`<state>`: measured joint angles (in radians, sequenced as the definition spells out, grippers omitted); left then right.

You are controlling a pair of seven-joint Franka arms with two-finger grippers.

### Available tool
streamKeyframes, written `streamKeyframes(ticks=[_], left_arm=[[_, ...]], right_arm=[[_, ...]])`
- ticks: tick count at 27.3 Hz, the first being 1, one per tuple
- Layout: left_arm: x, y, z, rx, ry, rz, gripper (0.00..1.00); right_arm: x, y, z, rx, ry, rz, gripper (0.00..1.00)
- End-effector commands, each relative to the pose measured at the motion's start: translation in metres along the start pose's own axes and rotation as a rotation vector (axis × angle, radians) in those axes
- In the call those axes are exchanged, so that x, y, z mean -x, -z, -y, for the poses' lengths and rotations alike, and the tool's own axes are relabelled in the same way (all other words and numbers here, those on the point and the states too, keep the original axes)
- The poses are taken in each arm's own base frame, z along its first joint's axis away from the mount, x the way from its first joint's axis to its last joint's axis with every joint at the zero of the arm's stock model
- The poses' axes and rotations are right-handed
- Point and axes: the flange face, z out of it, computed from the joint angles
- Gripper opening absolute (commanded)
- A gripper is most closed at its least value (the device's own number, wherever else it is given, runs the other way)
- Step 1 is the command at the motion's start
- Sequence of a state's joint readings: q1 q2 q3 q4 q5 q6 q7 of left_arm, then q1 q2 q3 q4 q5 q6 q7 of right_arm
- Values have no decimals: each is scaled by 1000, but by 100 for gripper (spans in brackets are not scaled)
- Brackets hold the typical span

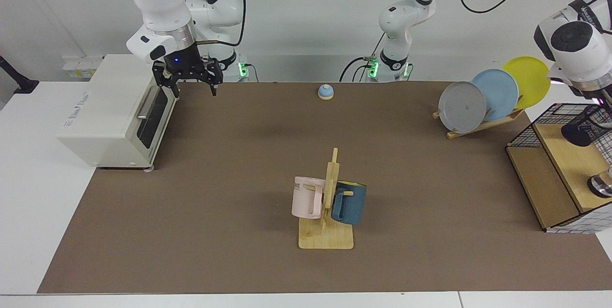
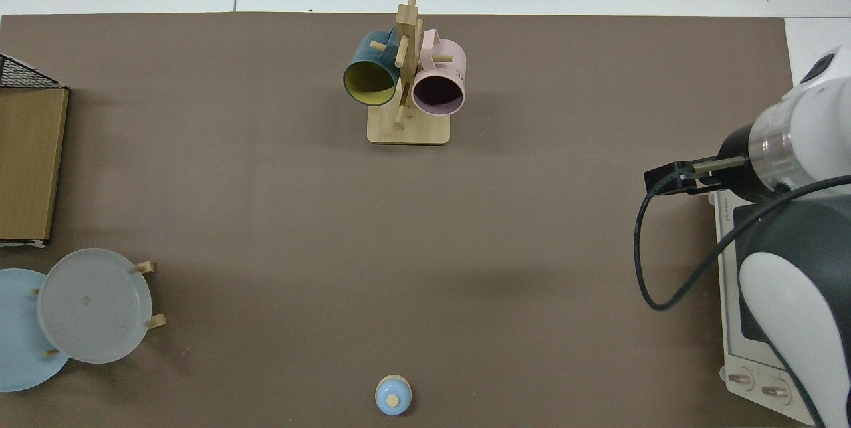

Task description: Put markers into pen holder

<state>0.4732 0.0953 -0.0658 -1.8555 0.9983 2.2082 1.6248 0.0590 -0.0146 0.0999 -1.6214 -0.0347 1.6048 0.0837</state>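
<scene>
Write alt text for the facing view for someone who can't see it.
The left gripper is at a black wire-mesh pen holder above a wire-and-wood shelf at the view's right edge. The right gripper hangs open beside a white toaster oven. A wooden mug stand with pink and blue mugs stands mid-table; three plates lean in a rack.

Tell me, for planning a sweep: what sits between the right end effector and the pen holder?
Facing view: the blue bell and the plate rack lie between the right end effector and the pen holder, where the left arm reaches.
</scene>
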Motion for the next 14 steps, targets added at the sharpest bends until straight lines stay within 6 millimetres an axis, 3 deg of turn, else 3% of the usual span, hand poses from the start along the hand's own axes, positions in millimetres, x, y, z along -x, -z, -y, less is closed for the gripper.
streamKeyframes(ticks=[1, 7, 9, 14], left_arm=[[-3, 15, 5, -14, -8, -9, 70], [6, 54, 13, -23, 63, -60, 70], [5, 76, 16, -58, 85, -83, 70], [7, 108, 10, -58, 147, -164, 71]], right_arm=[[3, 4, -3, -4, 19, 0, 100], [3, 4, -3, -5, 19, -1, 100], [3, 4, -3, -5, 19, -1, 100], [3, 4, -3, -4, 19, 0, 100]])
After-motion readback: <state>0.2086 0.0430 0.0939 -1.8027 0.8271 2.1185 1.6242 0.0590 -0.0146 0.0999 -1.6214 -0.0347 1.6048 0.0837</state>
